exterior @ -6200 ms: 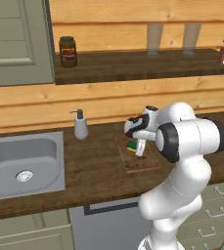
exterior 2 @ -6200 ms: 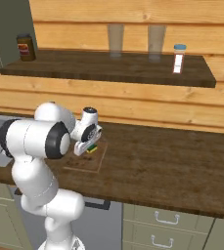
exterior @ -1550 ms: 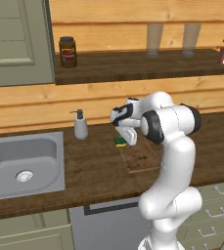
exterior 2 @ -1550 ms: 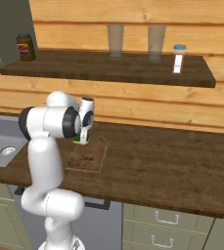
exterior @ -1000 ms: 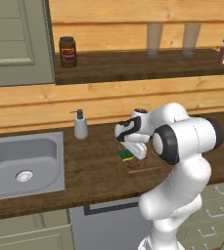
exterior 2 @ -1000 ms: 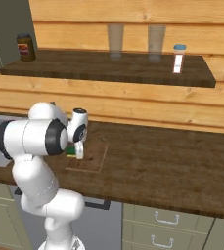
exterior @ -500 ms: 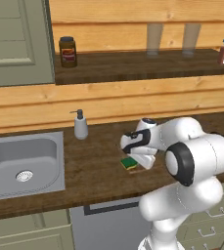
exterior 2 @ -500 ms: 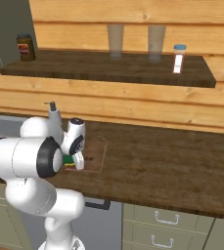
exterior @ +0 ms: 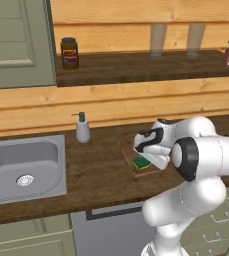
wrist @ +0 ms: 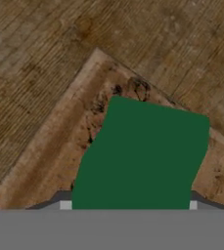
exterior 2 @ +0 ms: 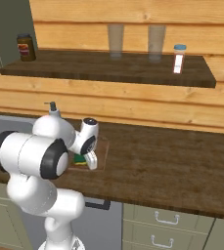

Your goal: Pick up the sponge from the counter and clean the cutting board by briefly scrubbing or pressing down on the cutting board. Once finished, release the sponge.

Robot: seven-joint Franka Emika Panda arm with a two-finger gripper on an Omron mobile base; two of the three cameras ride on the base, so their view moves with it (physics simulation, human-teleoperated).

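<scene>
Resting on cutting board [exterior: 127, 150] — sponge [exterior: 141, 163]; gripper [exterior: 147, 159] over it

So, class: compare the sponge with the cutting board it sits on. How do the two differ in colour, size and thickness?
The sponge is green on top with a yellow layer below; the cutting board is reddish-brown wood with dark speckles and pale edges. The sponge is far smaller, covering only part of the board. The sponge is a thick block; the board is thin and flat. Both are rectangular and lie flat.

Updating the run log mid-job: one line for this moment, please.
green-topped yellow sponge block: on speckled reddish-brown wooden cutting board | pincer: over sponge, grip unclear | phase: scrubbing
</scene>
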